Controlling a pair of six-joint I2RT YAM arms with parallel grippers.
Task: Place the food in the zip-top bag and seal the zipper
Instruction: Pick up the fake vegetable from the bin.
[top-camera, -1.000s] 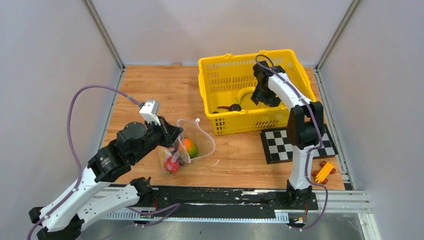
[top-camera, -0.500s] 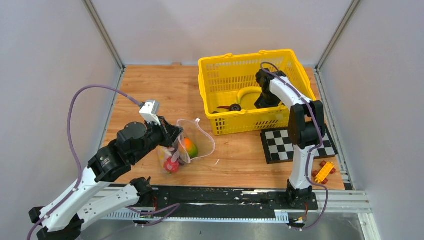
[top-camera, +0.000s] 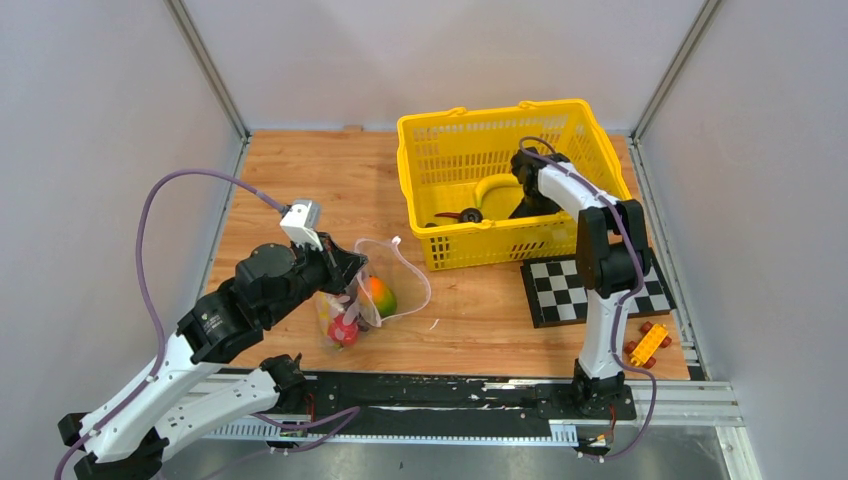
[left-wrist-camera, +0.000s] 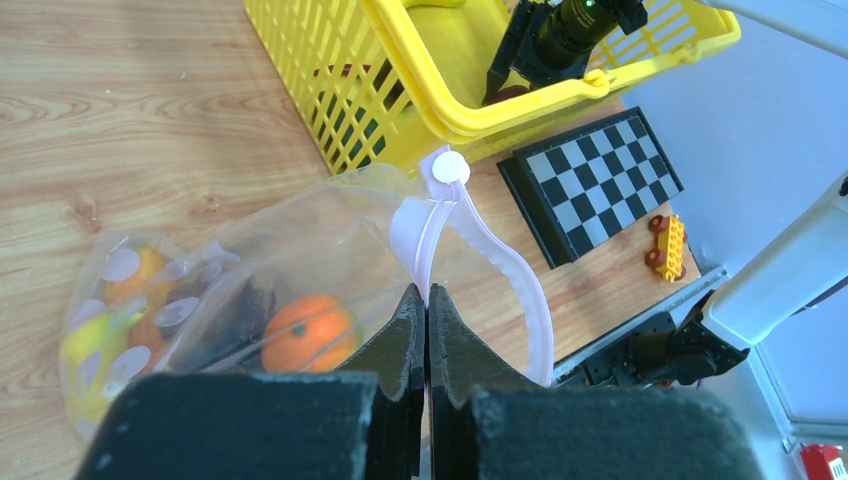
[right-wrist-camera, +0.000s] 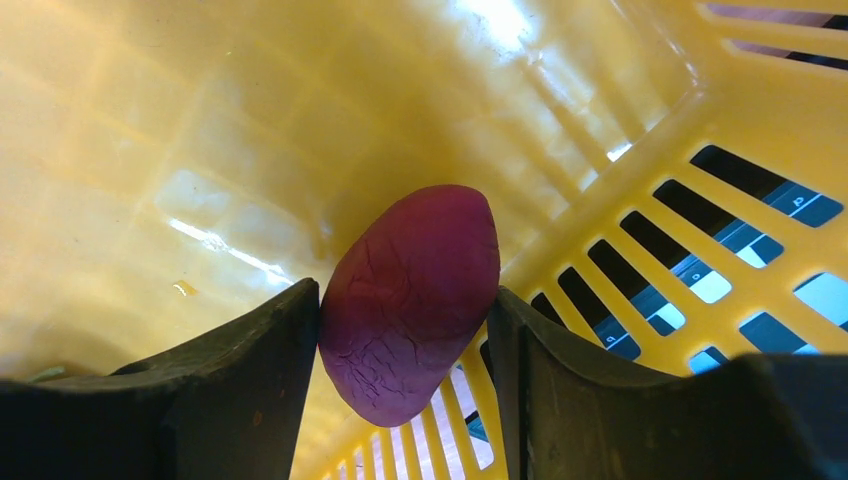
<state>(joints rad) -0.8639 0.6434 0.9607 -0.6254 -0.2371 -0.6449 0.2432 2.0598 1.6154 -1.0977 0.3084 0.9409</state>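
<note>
Right gripper (right-wrist-camera: 403, 300) reaches into the yellow basket (top-camera: 440, 130) at the worktop's (top-camera: 300, 170) far right. Its fingers are closing around a purple piece (right-wrist-camera: 415, 270), which is matt, wrinkled and egg-shaped, with its long axis tilted. It lies by the basket's corner - slotted wall just beside, bare floor opposite. Left gripper (left-wrist-camera: 427, 300), near the front-left edge, is clamped on the pink zipper (left-wrist-camera: 500, 270) of the clear dotted bag (left-wrist-camera: 330, 230), which holds an orange fruit (left-wrist-camera: 300, 335).

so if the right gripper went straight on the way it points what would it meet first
The purple food piece, which sits right between the right gripper fingers. Behind it comes the yellow basket, where floor meets slatted wall. Whether the fingers touch the piece is unclear.
</note>
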